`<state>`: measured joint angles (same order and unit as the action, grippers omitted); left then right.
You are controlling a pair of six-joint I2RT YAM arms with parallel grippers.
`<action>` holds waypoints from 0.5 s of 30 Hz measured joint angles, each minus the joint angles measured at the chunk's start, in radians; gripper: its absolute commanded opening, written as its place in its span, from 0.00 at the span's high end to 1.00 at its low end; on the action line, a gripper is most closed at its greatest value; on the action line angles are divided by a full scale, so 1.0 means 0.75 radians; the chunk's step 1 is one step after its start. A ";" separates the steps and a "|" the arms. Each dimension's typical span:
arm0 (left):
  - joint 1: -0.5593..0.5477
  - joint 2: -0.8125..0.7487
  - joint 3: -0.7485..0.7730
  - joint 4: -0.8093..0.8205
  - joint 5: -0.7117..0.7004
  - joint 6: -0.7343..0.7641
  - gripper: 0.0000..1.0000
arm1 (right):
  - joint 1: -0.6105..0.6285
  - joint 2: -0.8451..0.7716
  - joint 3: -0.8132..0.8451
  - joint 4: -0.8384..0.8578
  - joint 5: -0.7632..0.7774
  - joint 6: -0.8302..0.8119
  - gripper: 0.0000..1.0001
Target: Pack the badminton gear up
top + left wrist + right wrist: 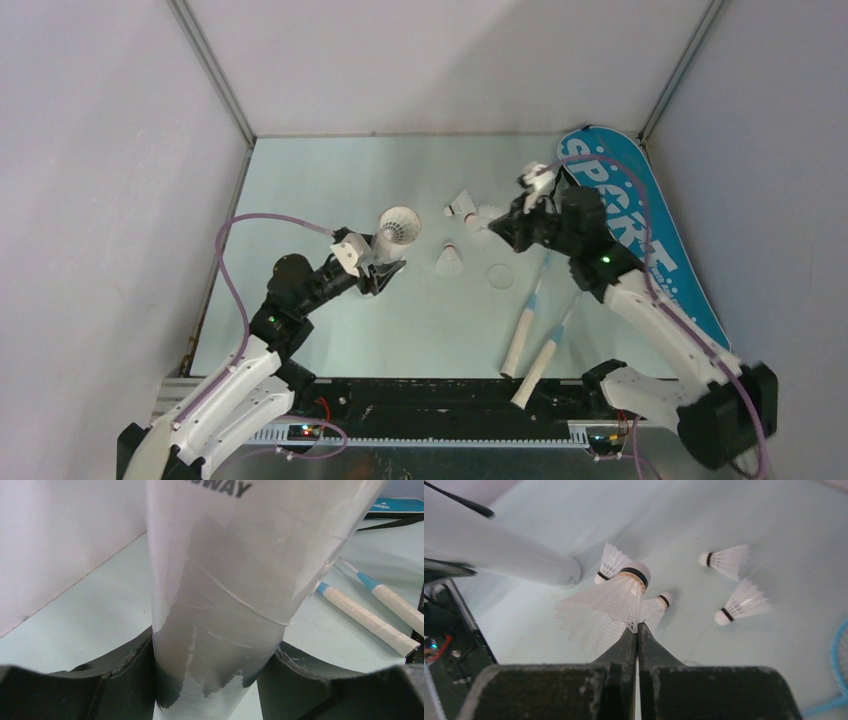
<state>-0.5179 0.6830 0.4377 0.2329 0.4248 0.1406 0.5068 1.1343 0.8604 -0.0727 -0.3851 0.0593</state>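
My left gripper is shut on the long white tube and holds it tilted, open end up; a white skirt shows in its mouth. In the left wrist view the tube fills the space between the jaws. My right gripper is shut on the skirt edge of a white shuttlecock, held above the table to the right of the tube. Several more shuttlecocks lie below, among them two to the right. Two rackets with cream handles lie to the front right. The blue SPORT bag lies along the right wall.
A small clear round lid lies on the table near the racket shafts. Loose shuttlecocks sit between the two grippers. Grey walls close the table on the left, back and right. The racket handles lie right of the tube.
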 measured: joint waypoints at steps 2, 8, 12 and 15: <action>0.000 0.002 0.000 0.001 0.003 0.002 0.39 | -0.104 -0.117 0.002 -0.061 -0.087 0.041 1.00; 0.000 0.006 0.000 0.008 0.022 0.014 0.36 | -0.174 -0.343 0.144 -0.200 -0.339 0.129 1.00; -0.021 0.014 0.000 0.009 0.044 0.048 0.35 | -0.174 -0.385 0.271 -0.216 -0.523 0.166 1.00; -0.055 0.028 0.000 0.007 0.047 0.099 0.35 | -0.174 -0.382 0.326 -0.208 -0.649 0.239 1.00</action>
<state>-0.5591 0.7044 0.4377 0.2382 0.4603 0.2146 0.3763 0.8474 1.1049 -0.2283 -0.8719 0.2382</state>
